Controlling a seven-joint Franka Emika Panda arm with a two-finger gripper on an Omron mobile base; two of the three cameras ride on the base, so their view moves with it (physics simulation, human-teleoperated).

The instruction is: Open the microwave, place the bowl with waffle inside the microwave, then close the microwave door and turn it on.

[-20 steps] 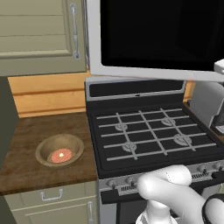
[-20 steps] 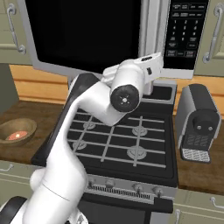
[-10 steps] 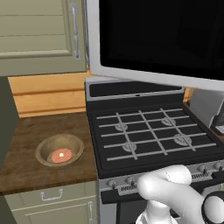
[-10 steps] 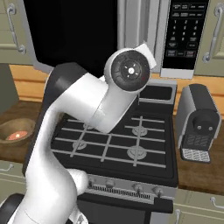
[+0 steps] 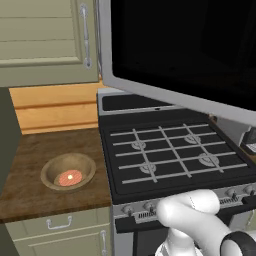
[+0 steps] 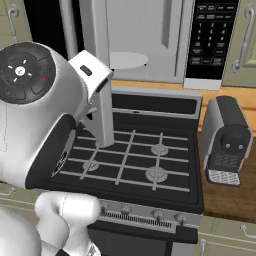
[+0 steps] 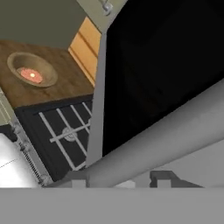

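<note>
Counter: wooden counter (image 5: 35, 185) left of stove (image 5: 170, 155).
Bowl (image 5: 68, 171): mid-counter, well left of my gripper (image 7: 118, 183).
Door handle (image 7: 175, 135): lies across my fingertips (grip unclear).

The gripper (image 7: 120, 183) sat right at the handle bar (image 7: 175, 140) of the microwave door (image 5: 185, 55), which stood swung out over the stove (image 5: 175, 155) in front of the microwave (image 6: 150, 40). Well off to the claw's left, the bowl (image 5: 68, 171) rested on the counter (image 5: 35, 150) beside the stove, the waffle (image 5: 69, 178) inside it. Far to the claw's right, a coffee machine (image 6: 227, 142) stood on the other counter, below the microwave's keypad (image 6: 210, 37).
</note>
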